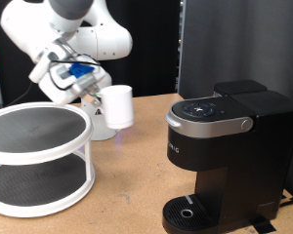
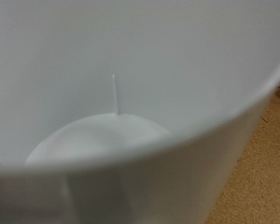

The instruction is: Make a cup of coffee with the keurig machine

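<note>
The cup (image 1: 117, 106) is a plain white mug in the middle of the exterior view, just above the tabletop. My gripper (image 1: 94, 96) is at the cup's left wall near its rim and appears shut on it. In the wrist view the cup's empty white inside (image 2: 131, 103) fills almost the whole picture, and my fingers do not show there. The keurig machine (image 1: 230, 136) stands at the exterior view's right, black with a silver-grey lid handle and its lid down. Its round drip tray (image 1: 189, 211) has nothing on it.
A white two-tier round rack (image 1: 37, 156) with dark mesh shelves stands at the exterior view's left. The white robot base (image 1: 98, 29) is behind the cup. Brown tabletop (image 1: 127, 185) lies between the rack and the machine. A grey backdrop is behind the machine.
</note>
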`<action>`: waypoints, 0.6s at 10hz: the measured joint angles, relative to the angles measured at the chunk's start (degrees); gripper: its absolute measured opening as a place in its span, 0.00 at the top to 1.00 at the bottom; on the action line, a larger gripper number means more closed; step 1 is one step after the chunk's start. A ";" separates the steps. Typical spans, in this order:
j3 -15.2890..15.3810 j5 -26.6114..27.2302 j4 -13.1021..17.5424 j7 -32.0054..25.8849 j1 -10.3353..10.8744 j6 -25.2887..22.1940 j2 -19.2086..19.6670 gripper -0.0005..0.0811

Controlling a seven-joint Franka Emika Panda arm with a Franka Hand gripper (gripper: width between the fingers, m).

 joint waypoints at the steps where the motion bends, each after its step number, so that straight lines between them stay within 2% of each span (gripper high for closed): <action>1: 1.23 2.10 0.07 0.00 1.83 1.60 1.13 0.91; 3: 2.75 3.55 0.59 0.00 3.74 3.03 3.57 0.91; 6: 2.23 3.48 1.47 -0.07 3.73 1.53 3.69 0.91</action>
